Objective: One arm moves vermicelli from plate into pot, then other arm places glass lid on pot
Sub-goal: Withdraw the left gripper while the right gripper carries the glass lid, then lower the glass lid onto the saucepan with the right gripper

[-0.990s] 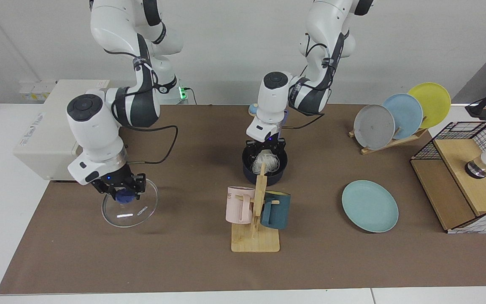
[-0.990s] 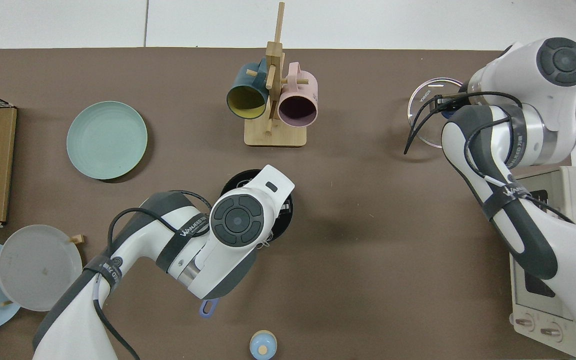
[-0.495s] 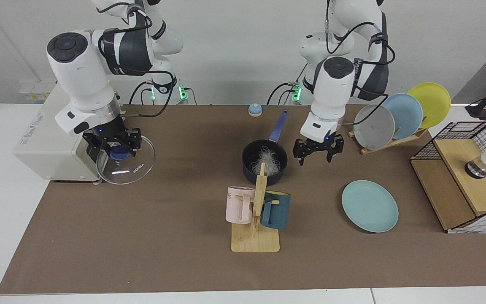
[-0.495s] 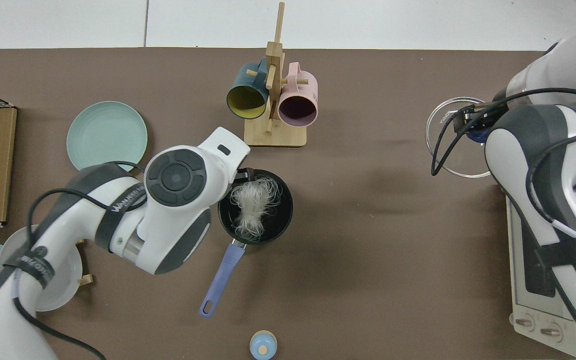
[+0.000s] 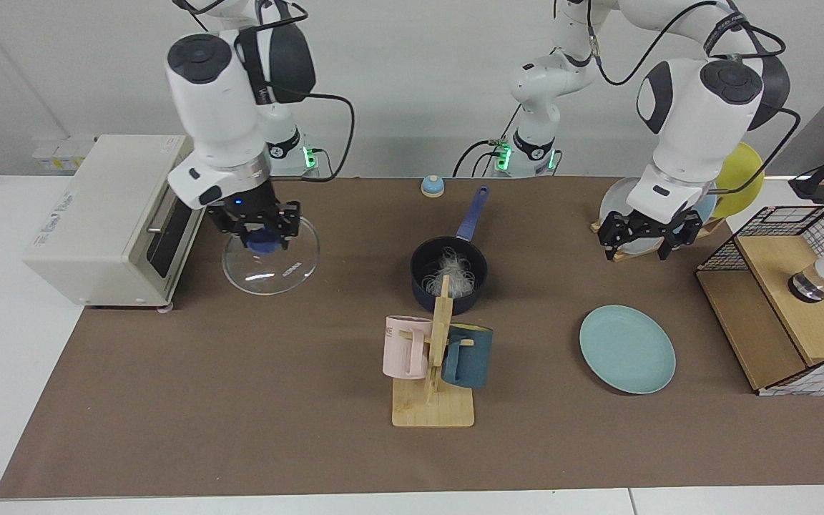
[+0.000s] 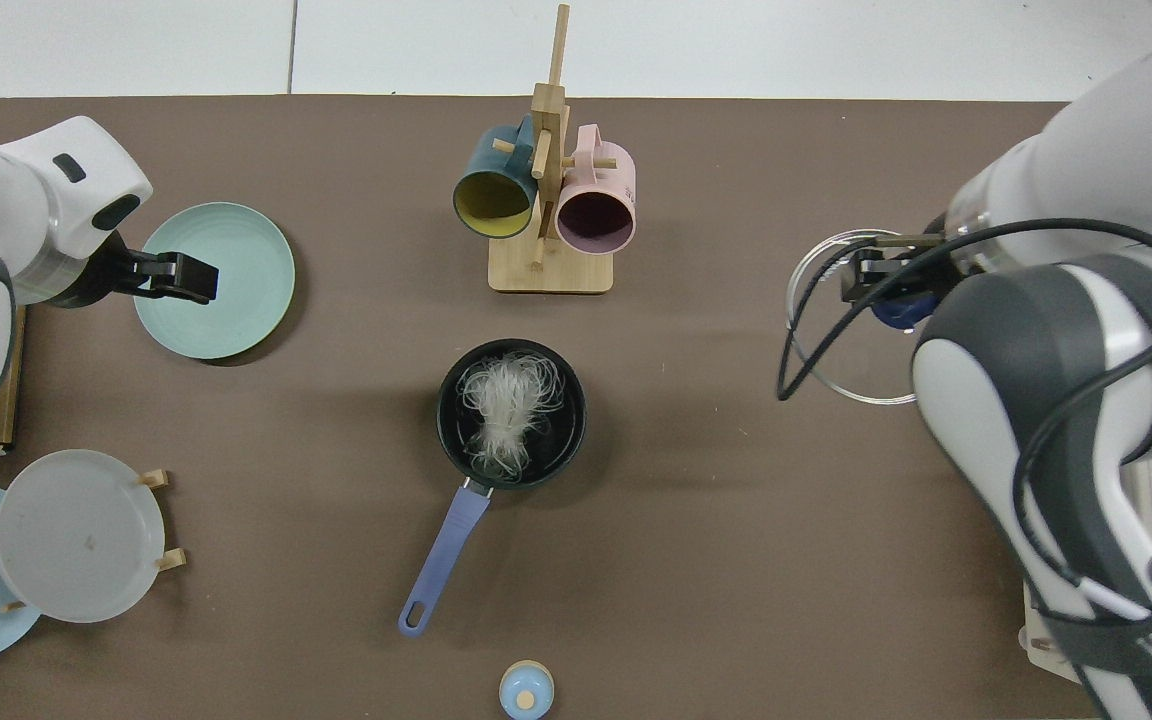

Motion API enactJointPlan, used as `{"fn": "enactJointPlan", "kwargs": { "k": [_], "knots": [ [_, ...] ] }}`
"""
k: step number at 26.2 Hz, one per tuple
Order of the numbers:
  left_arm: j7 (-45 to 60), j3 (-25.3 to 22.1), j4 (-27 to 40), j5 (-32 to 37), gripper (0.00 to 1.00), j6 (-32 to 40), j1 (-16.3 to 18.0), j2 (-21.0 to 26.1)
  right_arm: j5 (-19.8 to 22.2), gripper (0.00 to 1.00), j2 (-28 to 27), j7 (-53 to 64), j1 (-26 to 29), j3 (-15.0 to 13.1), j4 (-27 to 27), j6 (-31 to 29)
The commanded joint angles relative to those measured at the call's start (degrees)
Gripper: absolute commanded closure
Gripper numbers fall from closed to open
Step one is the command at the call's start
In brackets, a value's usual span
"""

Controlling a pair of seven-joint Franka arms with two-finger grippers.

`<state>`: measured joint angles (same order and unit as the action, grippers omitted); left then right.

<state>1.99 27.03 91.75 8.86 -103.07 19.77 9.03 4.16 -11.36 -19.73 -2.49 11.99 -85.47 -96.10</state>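
The vermicelli lies in a white tangle inside the pot, whose blue handle points away from the mug stand. My right gripper is shut on the blue knob of the glass lid. The lid hangs tilted above the mat, off to the toaster side of the pot. The teal plate is bare. My left gripper hangs open in front of the plate rack, above the plate's far edge.
A wooden stand with a pink and a dark teal mug is just in front of the pot. A toaster oven sits beside the lid. A rack holds grey, blue and yellow plates beside a wire-and-wood basket. A small blue bell sits behind the pot.
The left gripper let the vermicelli go into the pot, then rose and swung away to the plate rack. The right arm lifted the lid off the mat and carried it toward the pot.
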Motion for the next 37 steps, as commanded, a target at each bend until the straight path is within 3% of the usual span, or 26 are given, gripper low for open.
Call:
{"fn": "enactJointPlan", "kwargs": {
  "k": [1,6,11,14,18,20,23,26,32,37],
  "knots": [
    [-1.9,0.4,-1.7,-0.4,0.0,3.9,0.4,-1.2,2.0,1.0,0.7,-11.4,1.4,9.6,0.1,0.8],
    [-1.9,1.0,-1.7,-0.6,0.0,4.8,-0.3,-1.7,2.4,1.0,-1.7,-19.6,1.1,16.6,0.2,-0.2],
    [-3.3,0.7,-1.7,-1.0,0.0,5.0,-0.9,-1.8,8.9,1.0,-5.2,-27.0,0.5,23.3,0.4,-0.5],
    [-3.7,-3.5,-1.9,-1.1,0.0,6.1,-5.8,-2.1,14.2,1.0,-8.9,-32.0,0.6,29.0,0.6,-0.4],
    [-3.8,-16.0,-2.8,-3.3,0.0,6.5,-15.3,-2.3,22.2,1.0,-16.6,-38.9,0.2,35.5,4.7,-0.5],
    [-3.8,-18.3,-2.7,-4.7,0.0,6.7,-17.2,-3.1,26.2,1.0,-20.2,-41.3,-0.8,38.1,6.8,-0.5],
    [-3.8,-21.8,-2.6,-4.9,0.0,6.2,-20.4,-3.3,30.8,1.0,-24.5,-43.5,-1.9,39.9,8.7,-0.7],
    [-4.0,-27.5,-2.6,-5.7,0.0,6.2,-25.2,-3.3,32.7,1.0,-25.7,-43.6,-2.0,40.7,8.3,-2.4],
    [-4.1,-28.1,-2.3,-7.4,0.0,5.7,-25.5,-3.5,35.0,1.0,-26.9,-46.5,-2.4,40.7,6.4,-8.1],
    [-7.1,-27.6,-2.9,-10.2,0.0,3.7,-23.8,-2.7,35.7,1.0,-26.8,-47.3,-1.5,40.7,3.3,-11.1]
  ]
}}
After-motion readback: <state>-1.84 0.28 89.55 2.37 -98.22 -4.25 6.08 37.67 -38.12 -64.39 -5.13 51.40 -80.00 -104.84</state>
